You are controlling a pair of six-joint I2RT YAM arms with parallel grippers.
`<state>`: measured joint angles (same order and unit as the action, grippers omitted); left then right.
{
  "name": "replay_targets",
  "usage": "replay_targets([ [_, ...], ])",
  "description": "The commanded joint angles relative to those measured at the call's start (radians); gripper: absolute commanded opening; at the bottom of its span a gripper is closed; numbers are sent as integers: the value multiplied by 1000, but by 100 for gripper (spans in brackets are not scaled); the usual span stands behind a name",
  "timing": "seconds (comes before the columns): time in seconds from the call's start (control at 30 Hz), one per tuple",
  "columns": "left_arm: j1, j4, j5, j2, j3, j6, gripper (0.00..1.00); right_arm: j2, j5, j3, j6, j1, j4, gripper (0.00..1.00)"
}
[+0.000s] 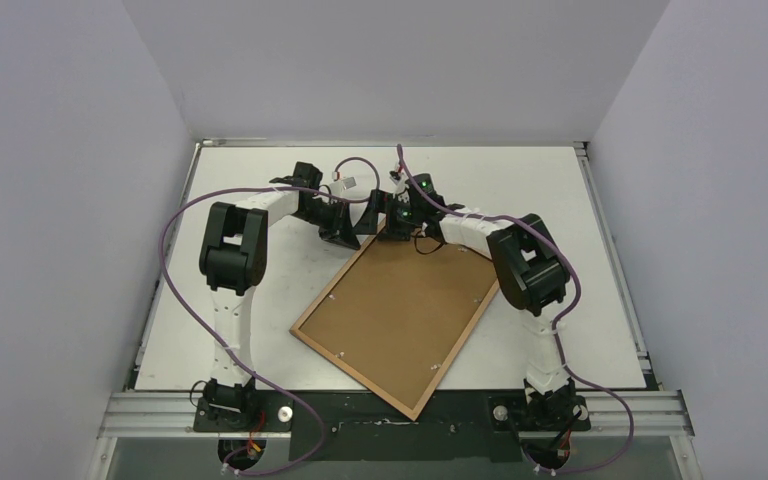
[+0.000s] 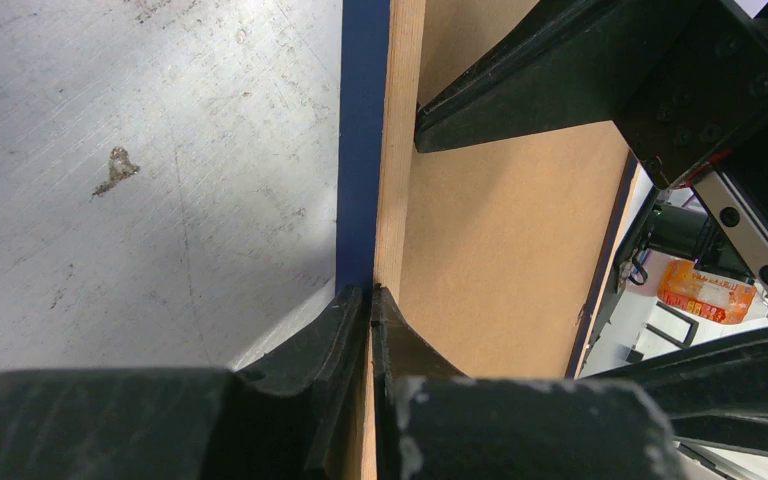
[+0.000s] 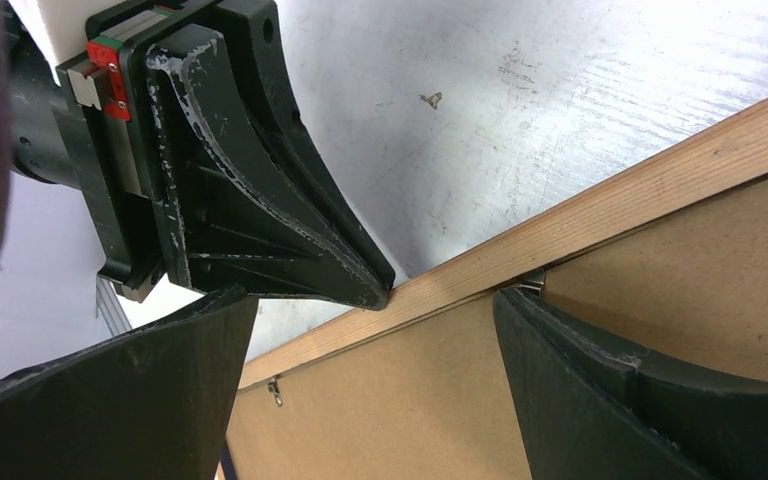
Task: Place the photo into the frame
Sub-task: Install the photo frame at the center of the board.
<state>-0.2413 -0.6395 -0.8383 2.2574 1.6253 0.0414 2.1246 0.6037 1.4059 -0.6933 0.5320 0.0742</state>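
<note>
Far corner of the frame (image 2: 400,150): left pincer (image 2: 371,295) is clamped on the rim, wood face on one side, blue on the other. The right pincer (image 3: 375,330) is spread wide and grips nothing, its fingers straddling the backing board (image 3: 660,300) just inside the same rim.

Top view only: the frame lies brown side up, skewed on the bench (image 1: 520,180), near corner jutting past the bench's near edge. Wrist views only: the blue side and a small metal tab (image 3: 276,390). Bare bench shows behind and on both sides.
</note>
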Motion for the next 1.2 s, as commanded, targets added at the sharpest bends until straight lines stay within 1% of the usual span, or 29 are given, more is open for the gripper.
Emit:
replay_targets([
  [0.0,-6,0,87,-21,-21,-36,4,-17,6,7,17,-3,33,93],
  [0.2,-6,-2,87,-22,-24,-63,4,-61,-1,5,26,-51,35,93],
  [0.33,-6,0,84,-22,-22,-61,4,-52,-12,10,45,-59,17,93],
  [0.53,-6,-1,84,-24,-25,-62,3,-14,-18,7,51,-54,18,93],
  [1.17,-6,-2,82,-24,-20,-61,2,31,-17,-2,39,1,26,93],
])
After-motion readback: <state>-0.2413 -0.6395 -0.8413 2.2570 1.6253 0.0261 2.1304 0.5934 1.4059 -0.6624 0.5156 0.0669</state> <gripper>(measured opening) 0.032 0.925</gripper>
